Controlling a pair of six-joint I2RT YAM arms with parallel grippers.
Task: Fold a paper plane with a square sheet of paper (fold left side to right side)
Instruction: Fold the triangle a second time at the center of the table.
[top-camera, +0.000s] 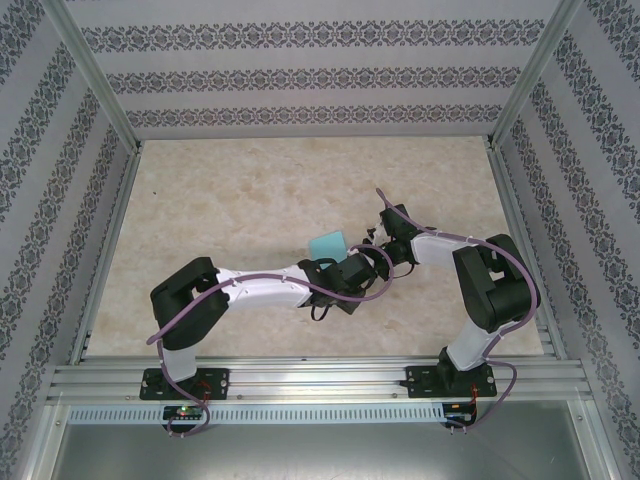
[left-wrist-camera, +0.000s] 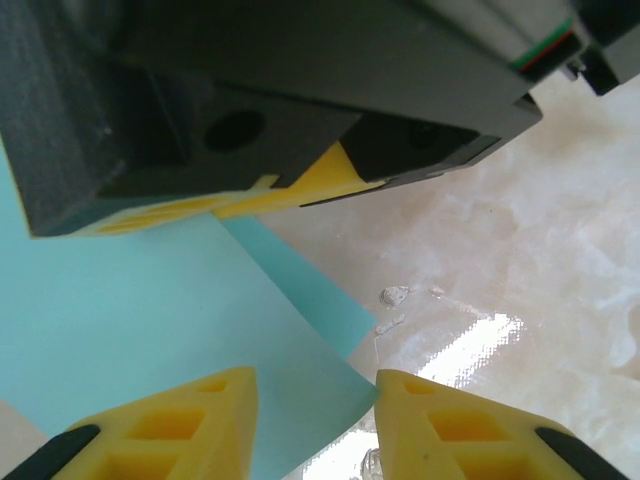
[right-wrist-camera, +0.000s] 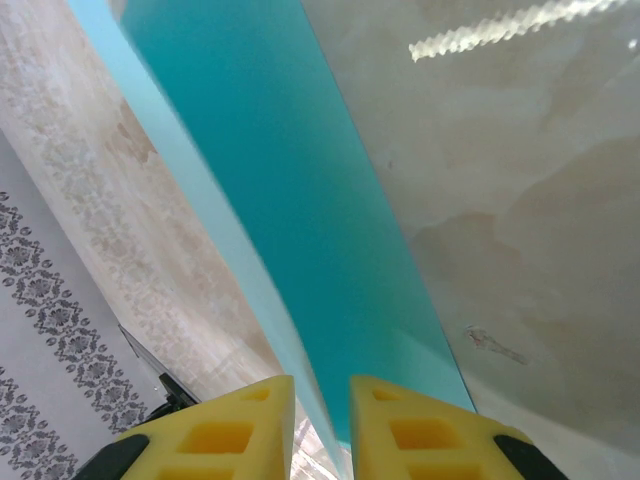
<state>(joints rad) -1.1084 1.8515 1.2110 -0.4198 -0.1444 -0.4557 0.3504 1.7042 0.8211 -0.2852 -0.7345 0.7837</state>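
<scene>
**Yellow fingertips (right-wrist-camera: 235, 425) pinching the square sheet of paper (right-wrist-camera: 300, 200): folding under way, no dart yet**

Closest to the right wrist camera, the right gripper (right-wrist-camera: 320, 390) had its jaws nearly together. The turquoise sheet's edge ran straight down into the narrow slot between them, so it read as a pinch on the paper. A paler strip lay along one side of that edge, which suggested two layers lying one on the other.

Over the middle of the table (top-camera: 230, 190), a little toward its near edge, both wrists met above the sheet. A small turquoise patch of it showed beside them, on the side of the table's far edge. The left gripper (left-wrist-camera: 313, 385) stood partly open, its fingers well apart, with a corner of the sheet reaching into the gap beneath them. Nothing was clamped there, as far as could be told. Above that corner the right gripper's dark body hung low over the table. One yellow finger (left-wrist-camera: 325, 180) was touching the paper or just above it; which could not be told.

Judged from this, at least one fold looked made, since a second turquoise edge peeked out beyond the top layer. No point, centre crease or wing flaps could be seen, so most of the paper plane's folds looked left to do.
</scene>
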